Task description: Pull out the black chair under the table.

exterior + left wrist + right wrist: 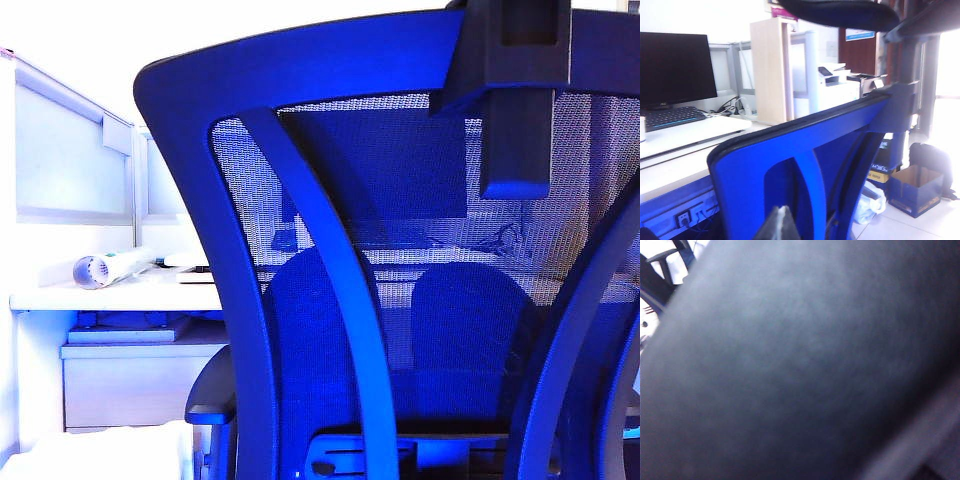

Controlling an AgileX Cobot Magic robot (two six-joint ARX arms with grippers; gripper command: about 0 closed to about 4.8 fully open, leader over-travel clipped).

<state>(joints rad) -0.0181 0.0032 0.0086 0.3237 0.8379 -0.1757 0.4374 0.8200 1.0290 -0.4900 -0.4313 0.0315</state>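
Chair: the black chair [330, 260], curved glossy frame and see-through mesh back, backs onto the table [120, 295] | Left gripper [777, 225]: only a grey tip shows, in front of the chair's back, opening unclear | Right gripper: unseen, its camera pressed against a smooth dark surface | Room: open floor beside the cardboard box [917, 190].

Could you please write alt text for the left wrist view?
The black chair, its curved frame tinted blue, fills the foreground beside the table, which carries a monitor and keyboard. The left gripper shows only as a tip.
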